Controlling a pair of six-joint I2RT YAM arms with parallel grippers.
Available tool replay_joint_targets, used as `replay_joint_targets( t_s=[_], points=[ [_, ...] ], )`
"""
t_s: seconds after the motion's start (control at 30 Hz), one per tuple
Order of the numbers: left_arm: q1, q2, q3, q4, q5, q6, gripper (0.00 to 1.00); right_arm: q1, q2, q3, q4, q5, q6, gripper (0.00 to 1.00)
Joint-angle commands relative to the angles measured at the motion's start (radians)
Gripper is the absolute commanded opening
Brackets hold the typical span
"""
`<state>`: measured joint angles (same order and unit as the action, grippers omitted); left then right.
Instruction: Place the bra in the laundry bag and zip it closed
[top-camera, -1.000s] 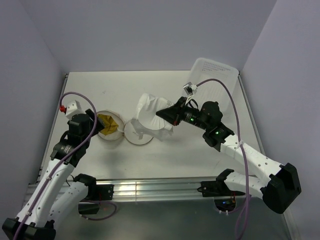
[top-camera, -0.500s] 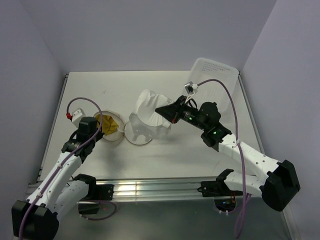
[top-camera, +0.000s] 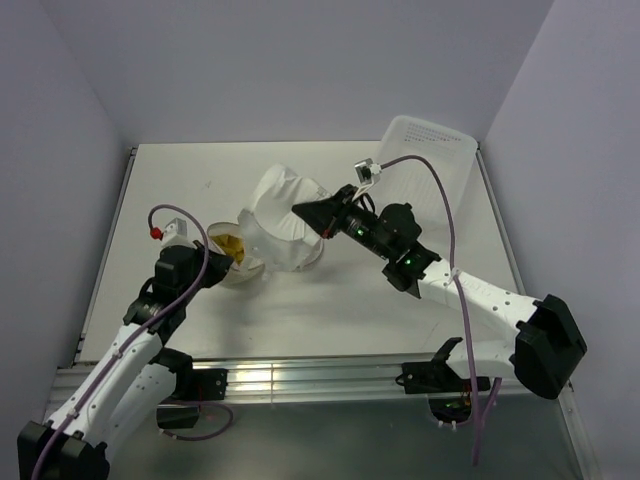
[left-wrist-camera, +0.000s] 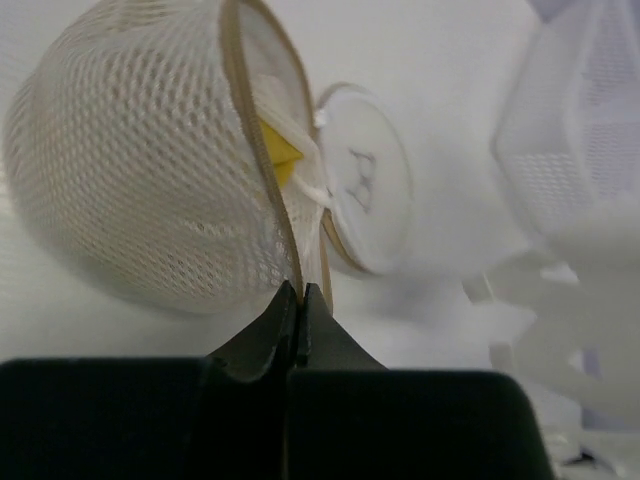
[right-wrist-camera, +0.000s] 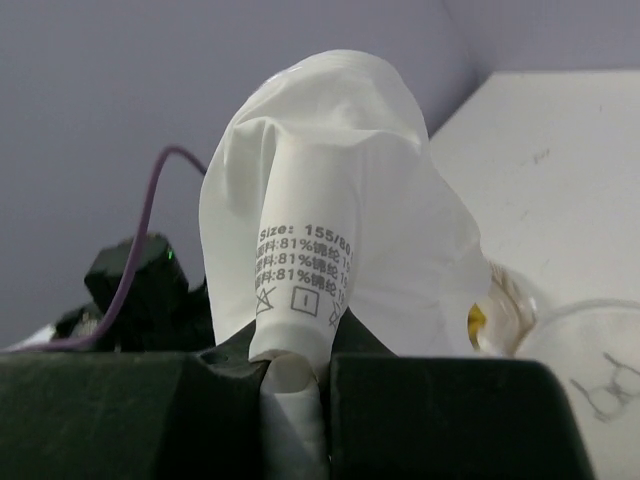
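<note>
My left pincer is closed tight, its two tips pressed together on the brownish rim of the bag, right at the lowest point of the hoop. Past the tips the mesh bulges out to the left, and a yellow thing shows inside, just behind the rim. The bag's round face with its small dark mark stands just beyond, hinged open to the right. From above I see the bag resting on the counter, left of the middle and about halfway between the near and far edges. My right pincer is clamped on a fold of the white bra, pinching it just below a printed label. The cloth rises above the fingers in a loose hump. The bra hangs lifted over the middle of the counter, and its left side overlaps the bag in the overhead view. I cannot tell whether they touch. A white tray stands at the far right corner.
</note>
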<state>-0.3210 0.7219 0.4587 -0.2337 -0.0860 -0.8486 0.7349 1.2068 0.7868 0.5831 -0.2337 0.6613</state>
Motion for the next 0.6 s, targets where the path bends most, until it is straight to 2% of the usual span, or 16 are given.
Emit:
replay_joint_targets(
  t_s=[0.0,0.2,0.33,0.57],
  points=[
    [-0.013,-0.102,-0.041,0.105,0.143,-0.069,0.0,0.03,0.039,0.083,0.219,0.115,-0.002,0.0],
    [-0.013,-0.203,-0.14,0.116,0.16,-0.093,0.0,0.101,0.232,0.088,0.446,0.209,-0.014,0.0],
    [-0.013,-0.251,-0.15,0.08,0.154,-0.084,0.0,0.132,0.432,0.133,0.535,0.209,-0.025,0.0],
    [-0.012,-0.311,-0.158,0.045,0.1,-0.067,0.0,0.214,0.517,0.062,0.573,0.209,-0.055,0.0]
  ],
)
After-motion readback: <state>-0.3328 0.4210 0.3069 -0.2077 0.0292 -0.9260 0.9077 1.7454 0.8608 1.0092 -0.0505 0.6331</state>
